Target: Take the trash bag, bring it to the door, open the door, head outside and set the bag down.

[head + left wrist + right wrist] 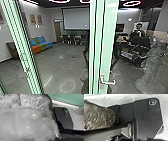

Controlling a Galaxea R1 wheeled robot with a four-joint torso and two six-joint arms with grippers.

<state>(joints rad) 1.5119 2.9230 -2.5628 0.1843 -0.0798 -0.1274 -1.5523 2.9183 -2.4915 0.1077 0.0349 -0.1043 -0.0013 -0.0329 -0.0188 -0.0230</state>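
Green door edge [110, 37] carried the door handle [107, 82], lever out to the right. Another green upright [22, 47] stood left of the handle, sofa [40, 45] beyond & left of it, person [138, 32] beyond & right.

Trash bag [27, 121], crinkly clear plastic, bulked large at the L wrist, on the robot's side of the handle by my est. Brownish wrinkled film [100, 117] by the R wrist was prob. the same bag. Couldn't tell whether L or R end effector was released, clenched or gripping the bag; whether the door was latched was unclear too.

Step in hand looked like the door stage, bag in transit, set-down not yet done. Doing it well meant creeping in slow, squared up w/ the handle, bag tucked close to the base so loose film didn't snag the lever. If latched, the lever needed a full turn before any push or pull, then steady, even force. Bag had to clear both uprights around the handle, w/ no swing; thin plastic could've torn on an edge or dragged under the base.
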